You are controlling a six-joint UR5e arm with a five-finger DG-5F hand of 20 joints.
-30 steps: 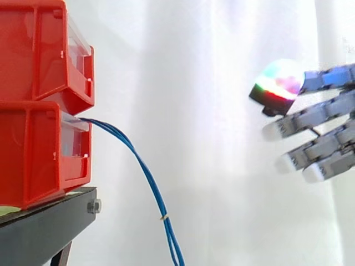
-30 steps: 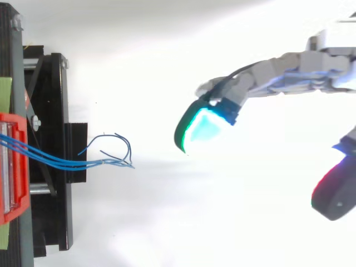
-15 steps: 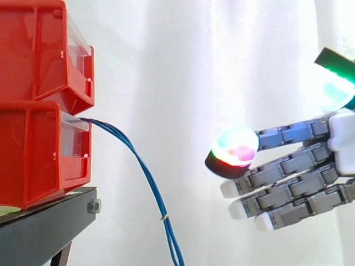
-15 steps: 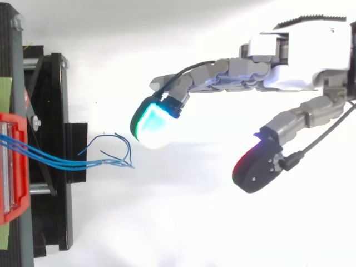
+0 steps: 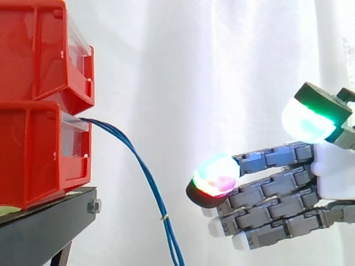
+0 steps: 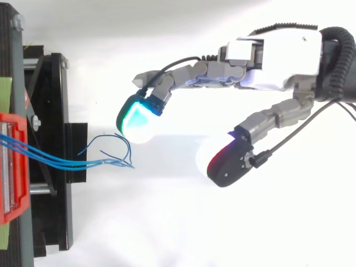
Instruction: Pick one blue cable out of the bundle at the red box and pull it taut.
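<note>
Red bins point(image 5: 39, 105) stacked at 9 o'clock in side view, on black stand point(image 5: 47, 221). Hand point(image 5: 331, 177) at 3 o'clock, fingers stretched nearly straight, thumb spread apart, holding nothing. Blue cables point(image 5: 145, 174) leave lower bin's front and droop toward 5 o'clock. Bundle hangs at 9 o'clock of fingertips point(image 6: 136, 119), near, not touching.
</note>
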